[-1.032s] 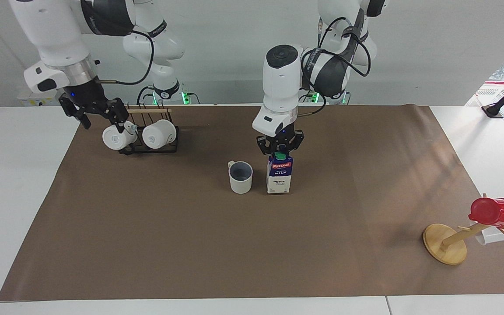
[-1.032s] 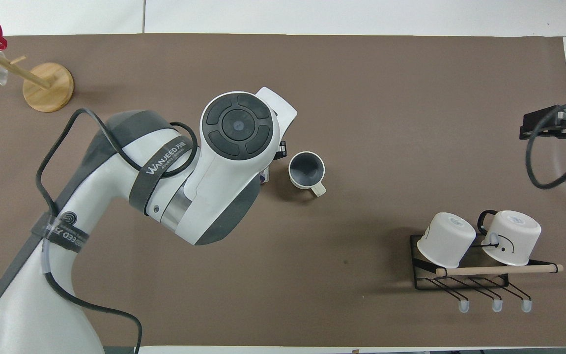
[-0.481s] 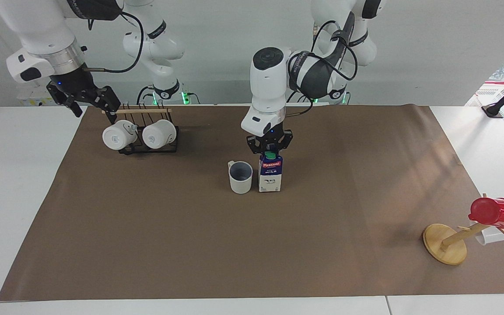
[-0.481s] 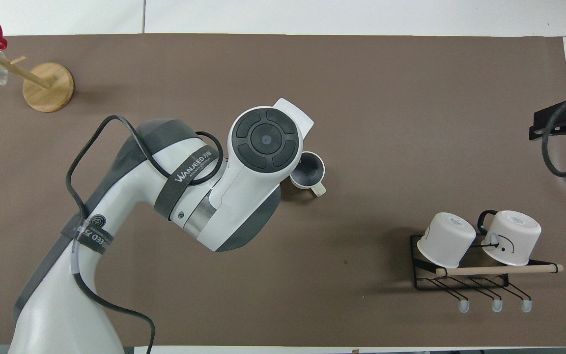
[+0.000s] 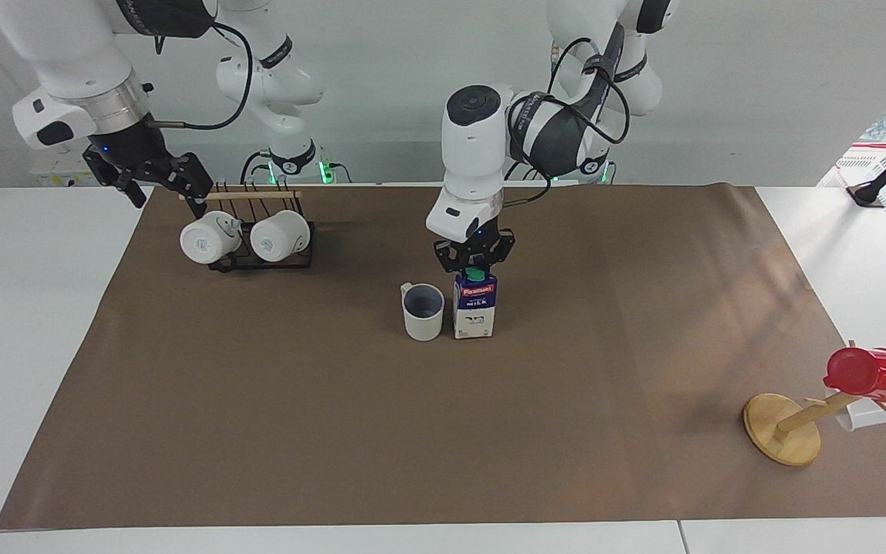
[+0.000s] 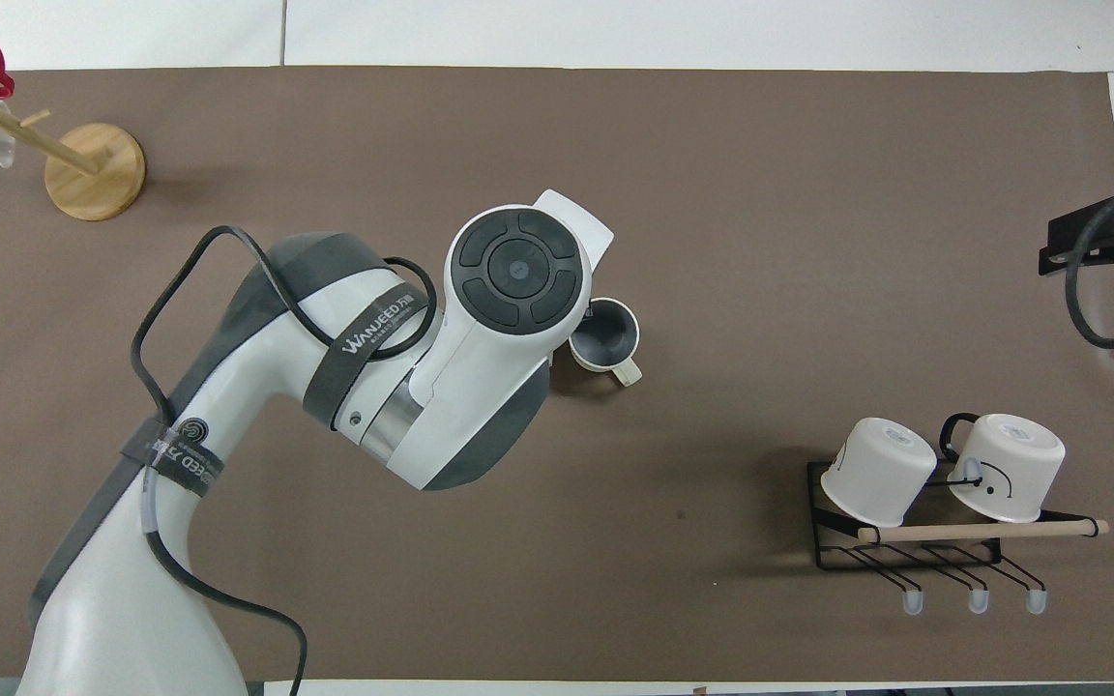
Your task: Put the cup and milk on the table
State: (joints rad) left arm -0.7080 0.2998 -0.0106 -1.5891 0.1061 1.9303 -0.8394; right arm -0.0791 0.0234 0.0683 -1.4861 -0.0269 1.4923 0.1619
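Cup [image 5: 422, 311] and milk [image 5: 474, 307] stood on the table [image 5: 258, 431]; left gripper [image 5: 473, 261] apparently clamped its top, release pending; right gripper [image 5: 152, 175] waited, spread, empty.

Plain pale grey wall [image 5: 381, 92] runs along the robots' end, no window seen w/ certainty. White tabletop [image 5: 28, 323] w/ wide brown mat [image 5: 335, 431] over most of it; seam in the white surface near the edge farthest from the robots. Light is even, soft shadows, a warm patch on the mat toward the left arm's end. White printed sheets [image 5: 885, 173] w/ red lines past that end. Green indicator lights [image 5: 325, 171] glow low by the wall.
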